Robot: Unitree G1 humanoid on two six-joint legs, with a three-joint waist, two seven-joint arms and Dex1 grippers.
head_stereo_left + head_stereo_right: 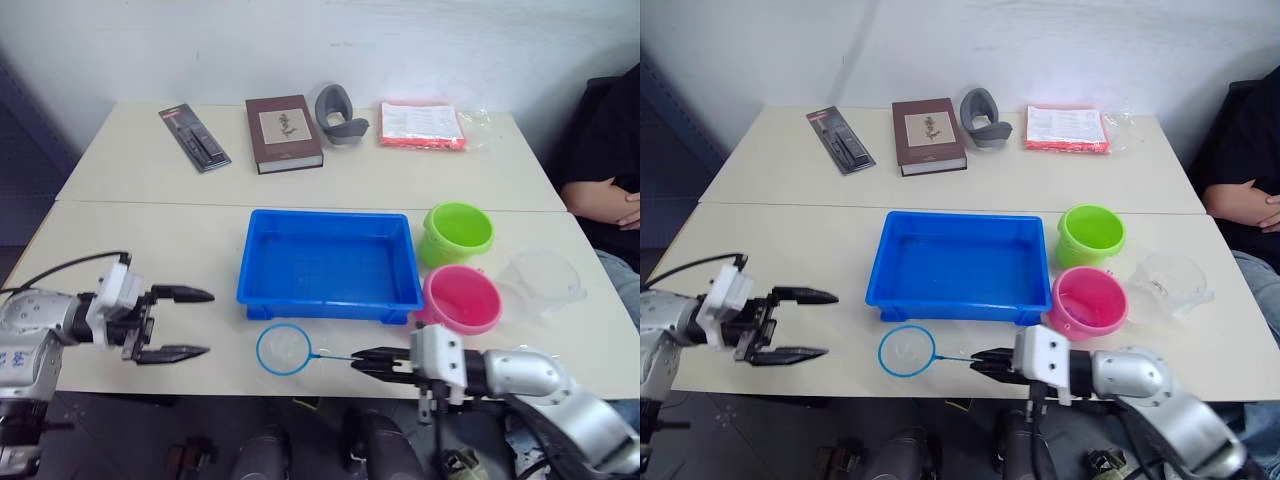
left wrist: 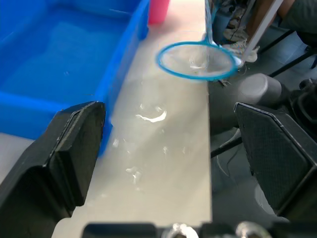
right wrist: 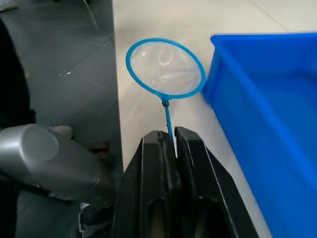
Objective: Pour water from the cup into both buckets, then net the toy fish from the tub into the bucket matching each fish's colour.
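Net [image 1: 283, 349] held above bench [image 1: 150, 250] near front edge, at tub's [image 1: 328, 262] 6 o'clock. We grip thin handle w/ right end effector [image 1: 372, 361], fingers clenched on it, low and level, hoop pointing away; prob ready to scoop. Left end effector [image 1: 185, 323] released, wide apart, holding nothing, moving, clear at tub's 9 o'clock. Green bucket [image 1: 457, 232], pink bucket [image 1: 461, 298] at tub's 3 o'clock, close for short carry; cup [image 1: 541, 282] beyond them. Fish not visible in tub.
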